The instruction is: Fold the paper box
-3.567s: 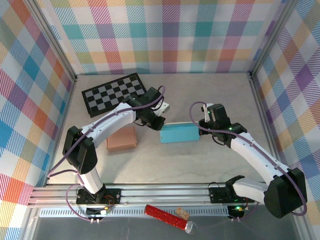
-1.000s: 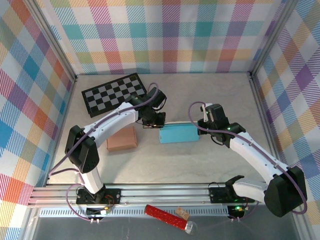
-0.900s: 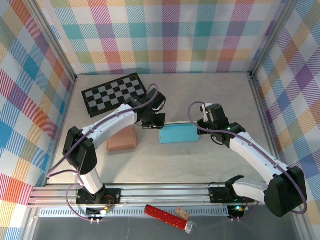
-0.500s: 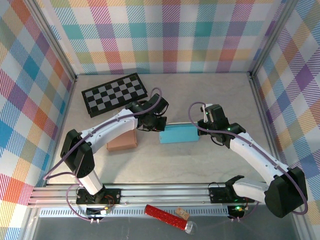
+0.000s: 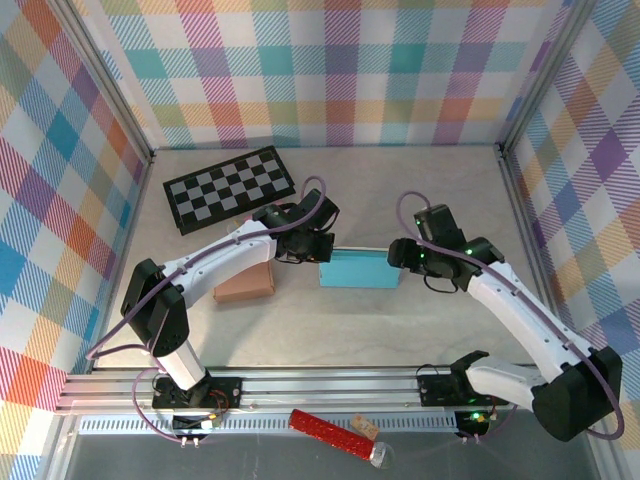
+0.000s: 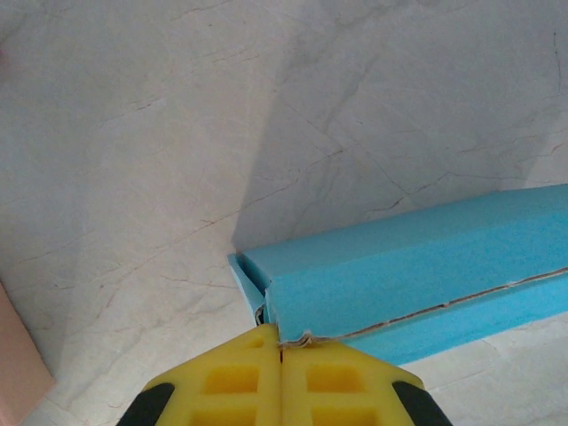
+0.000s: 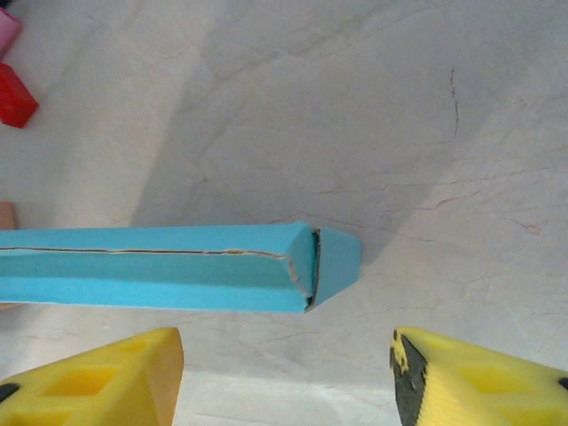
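Observation:
The blue paper box (image 5: 358, 268) lies flat mid-table, its top seam closed. My left gripper (image 5: 311, 250) is shut, and its yellow fingertips (image 6: 306, 359) touch the rim of the box (image 6: 417, 262) at the left end. A side flap (image 6: 244, 280) stands slightly out there. My right gripper (image 5: 399, 256) is open just off the right end. In the right wrist view the box (image 7: 151, 264) ends in a flap (image 7: 339, 257) that stays slightly ajar. The right gripper (image 7: 286, 348) straddles bare table below it and holds nothing.
A checkerboard (image 5: 229, 187) lies at the back left. A tan box (image 5: 243, 283) sits under the left arm. A red tube (image 5: 330, 432) rests on the front rail. Small red and pink pieces (image 7: 13, 98) lie beyond the blue box. Plaid walls enclose the table.
The right gripper has opened and drawn back from the box's right end. The left gripper has stayed shut and in place against the box's left end.

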